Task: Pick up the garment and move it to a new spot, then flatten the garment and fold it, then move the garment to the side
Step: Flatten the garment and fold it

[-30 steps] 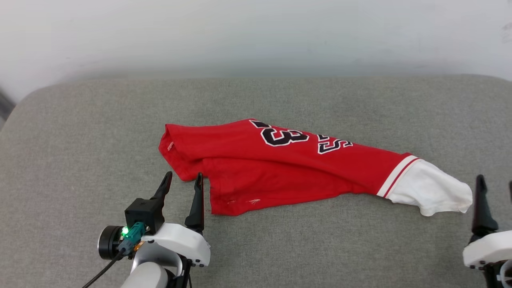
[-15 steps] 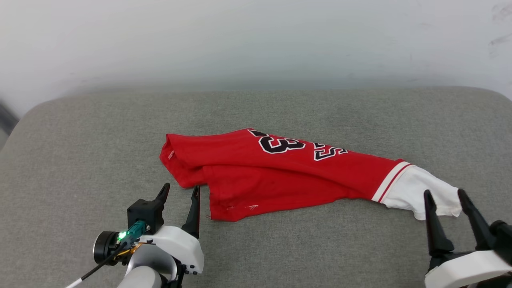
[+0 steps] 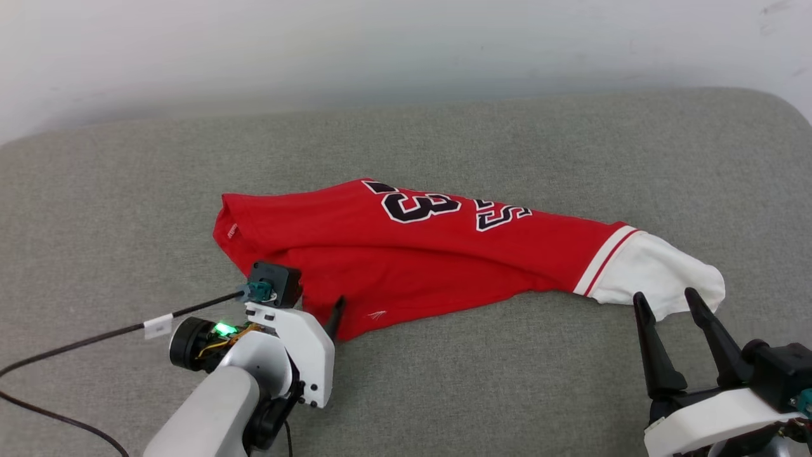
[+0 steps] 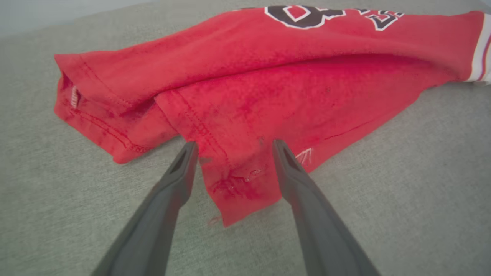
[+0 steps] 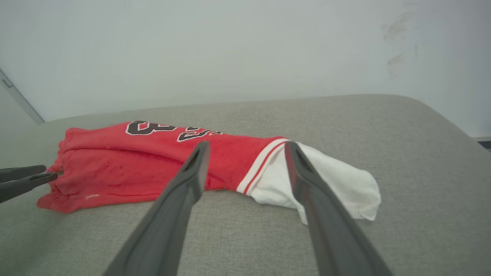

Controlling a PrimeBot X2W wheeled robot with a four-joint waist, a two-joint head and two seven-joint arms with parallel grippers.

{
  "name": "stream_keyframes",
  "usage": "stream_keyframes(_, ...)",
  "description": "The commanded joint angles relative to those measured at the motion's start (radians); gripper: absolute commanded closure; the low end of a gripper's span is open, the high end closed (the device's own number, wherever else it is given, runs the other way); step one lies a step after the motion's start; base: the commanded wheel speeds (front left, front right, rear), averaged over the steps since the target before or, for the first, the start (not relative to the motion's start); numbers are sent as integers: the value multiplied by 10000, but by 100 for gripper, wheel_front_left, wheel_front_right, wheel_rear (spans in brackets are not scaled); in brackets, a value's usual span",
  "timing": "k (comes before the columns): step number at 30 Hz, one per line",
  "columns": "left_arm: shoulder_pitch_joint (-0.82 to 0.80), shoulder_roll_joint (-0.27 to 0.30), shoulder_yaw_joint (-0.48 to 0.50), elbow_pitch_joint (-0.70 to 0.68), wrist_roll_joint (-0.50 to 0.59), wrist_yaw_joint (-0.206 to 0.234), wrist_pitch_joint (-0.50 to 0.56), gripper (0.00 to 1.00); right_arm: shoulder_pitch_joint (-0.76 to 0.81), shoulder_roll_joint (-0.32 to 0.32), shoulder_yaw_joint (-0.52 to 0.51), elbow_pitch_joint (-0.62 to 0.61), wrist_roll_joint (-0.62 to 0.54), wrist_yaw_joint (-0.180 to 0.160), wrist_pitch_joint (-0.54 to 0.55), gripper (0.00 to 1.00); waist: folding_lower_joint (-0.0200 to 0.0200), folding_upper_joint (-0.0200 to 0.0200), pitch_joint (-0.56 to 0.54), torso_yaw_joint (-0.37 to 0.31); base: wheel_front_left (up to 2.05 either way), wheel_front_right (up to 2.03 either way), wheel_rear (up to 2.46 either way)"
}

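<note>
The red jersey (image 3: 406, 254) lies crumpled and folded over on itself on a grey fabric cushion (image 3: 444, 393), stretched out sideways with its black, white-outlined "3" and lettering facing up along its far edge. Its white sleeve (image 3: 660, 279), set off by red-and-white striped trim, forms the jersey's right end. The left gripper (image 4: 234, 145) sits at the jersey's near left corner with its two dark fingers spread wide. The hem corner lies in the gap between them, not pinched. The right gripper (image 3: 664, 295) is at the near side of the jersey's white sleeve, fingers also spread wide and holding nothing. Its tips reach the sleeve's edge, but contact cannot be told. A pale wall (image 3: 380, 51) rises beyond the jersey's far side
</note>
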Motion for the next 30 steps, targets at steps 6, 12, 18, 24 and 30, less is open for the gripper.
stream_keyframes(6, -620, 142, -291, 692, -364, -392, 1570, 0, -403, 18, 202, 366, 168, -7, -304, 0, 0, 0, 631, -417, 0, 0, 0)
stream_keyframes(12, -593, 200, -794, 950, -847, -895, 3447, 100, -598, 19, 216, 600, 66, -7, -443, 0, 0, 0, 810, -515, 0, 0, 0)
stream_keyframes(18, -965, 405, -700, 454, -617, -838, 3109, 100, -625, 17, 51, 779, 155, -7, -527, 0, 0, 0, 821, -361, 0, 0, 0)
stream_keyframes(24, -666, 634, -599, -853, -289, -550, 2383, 100, -428, 18, -229, 858, 30, -7, -475, 0, 0, 0, 300, 163, 0, 0, 0)
stream_keyframes(30, 744, 991, -704, -2481, -385, -35, 2429, 100, -167, 18, -370, 839, -181, -7, -357, 0, 0, 0, -334, 707, 0, 0, 0)
